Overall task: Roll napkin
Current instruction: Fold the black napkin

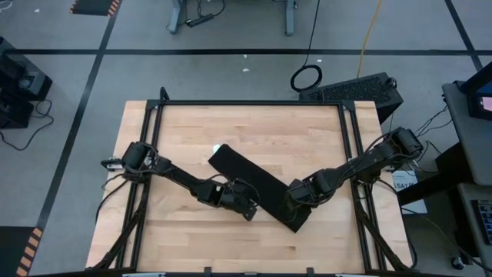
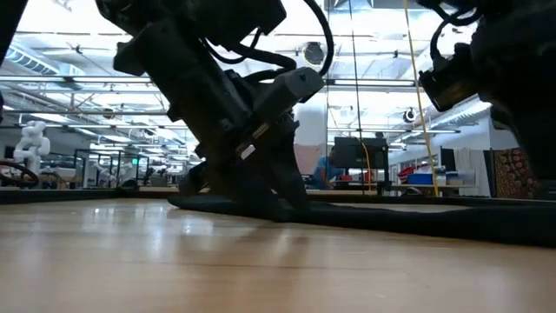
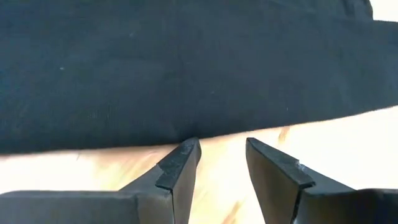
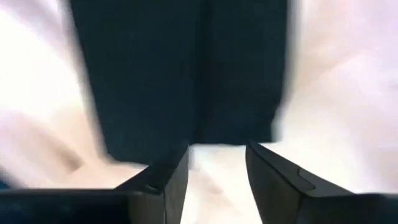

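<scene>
Right now 1 napkin (image 1: 254, 183) lies flat on my desk (image 1: 307, 131), a long narrow strip of matte black cloth, folded lengthwise, running diagonally from the desk's middle toward its front on my right side. Its weave looks fine and soft up close, with straight edges and 1 faint lengthwise fold line visible in my right wrist view. At the far end 1 small white tag (image 1: 216, 147) peeks out. The desk is pale wood made of joined strips, smooth, and edged by a black metal frame (image 1: 254, 102).

I have 2 dark arms, both low over the desk. My left hand (image 3: 222, 163) sits at the strip's long edge, about midway along; its 2 flat, wedge-shaped fingers (image 3: 180, 163) stand apart with bare wood between them, tips just at the cloth's edge and clamped on nothing. My right hand (image 4: 217, 163) sits at the strip's near end, its 2 fingers likewise apart, their tips right at the short end of the cloth with pale wood showing in the gap, gripping nothing.
</scene>
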Robot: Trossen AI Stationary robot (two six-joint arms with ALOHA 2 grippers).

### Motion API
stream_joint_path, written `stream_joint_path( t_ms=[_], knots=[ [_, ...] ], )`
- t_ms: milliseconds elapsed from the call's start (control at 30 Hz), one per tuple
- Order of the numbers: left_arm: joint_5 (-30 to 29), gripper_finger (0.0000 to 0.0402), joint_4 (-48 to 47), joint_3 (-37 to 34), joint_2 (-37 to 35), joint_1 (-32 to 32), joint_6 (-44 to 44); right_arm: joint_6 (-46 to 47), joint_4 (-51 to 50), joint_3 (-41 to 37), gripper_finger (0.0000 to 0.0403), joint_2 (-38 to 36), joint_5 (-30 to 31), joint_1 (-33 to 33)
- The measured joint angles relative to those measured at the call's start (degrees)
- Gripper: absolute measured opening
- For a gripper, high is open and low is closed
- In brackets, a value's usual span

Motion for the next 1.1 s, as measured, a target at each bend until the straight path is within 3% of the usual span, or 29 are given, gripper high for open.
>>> stream_joint_path(
  t_ms=[200,533,833,1100],
  knots=[
    [3.0,0.0148,-2.9,0.0,-1.2,0.6,2.5,-0.1,-0.2,-1.0,0.0138,0.0,7.3,-0.2],
    [6.8,0.0148,-13.0,-0.1,-5.2,4.5,8.5,11.9,14.0,-9.3,0.0010,2.7,7.0,1.8],
    [8.9,0.0148,-19.3,-0.3,-5.5,11.6,20.2,23.8,29.1,-9.8,0.0003,5.1,3.5,6.6],
    [7.3,0.0148,-18.1,-0.5,-5.5,17.7,32.5,34.0,39.1,-9.9,0.0001,5.7,5.2,9.9]
  ],
)
